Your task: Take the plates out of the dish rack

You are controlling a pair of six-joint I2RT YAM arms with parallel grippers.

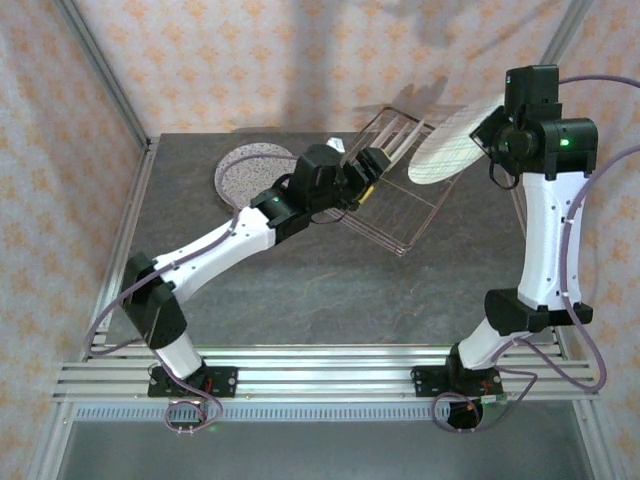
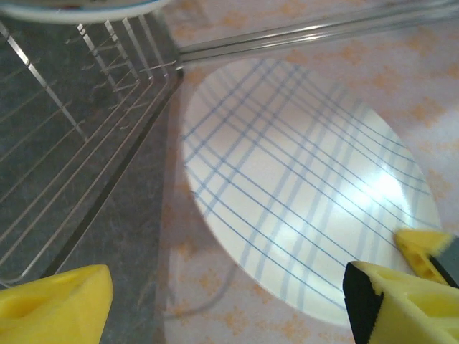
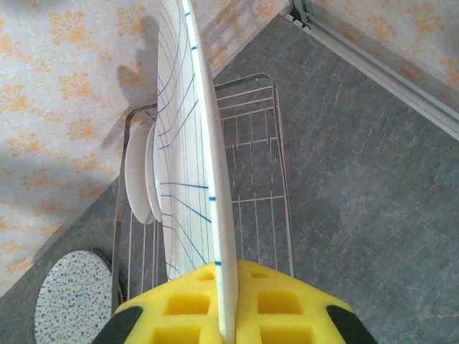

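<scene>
My right gripper (image 3: 228, 315) is shut on the rim of the large pale plaid plate (image 3: 204, 165), which it holds edge-on above the dish rack (image 3: 267, 165). From above, that plate (image 1: 450, 145) hangs tilted over the rack's (image 1: 400, 215) right end, below the right gripper (image 1: 495, 125). Three smaller white plates (image 3: 140, 179) stand upright at the rack's far end. The speckled plate (image 1: 250, 170) lies flat on the table, left of the rack. My left gripper (image 1: 372, 170) hovers at the rack's left side. It (image 2: 229, 308) is open with nothing between its fingers and faces the plaid plate (image 2: 301, 186).
The rack's wire floor (image 2: 72, 143) lies to the left in the left wrist view, with a plate rim (image 2: 79, 8) at the top edge. Patterned walls and a metal frame rail (image 3: 380, 64) close in the grey table (image 1: 330, 290) behind and beside the rack.
</scene>
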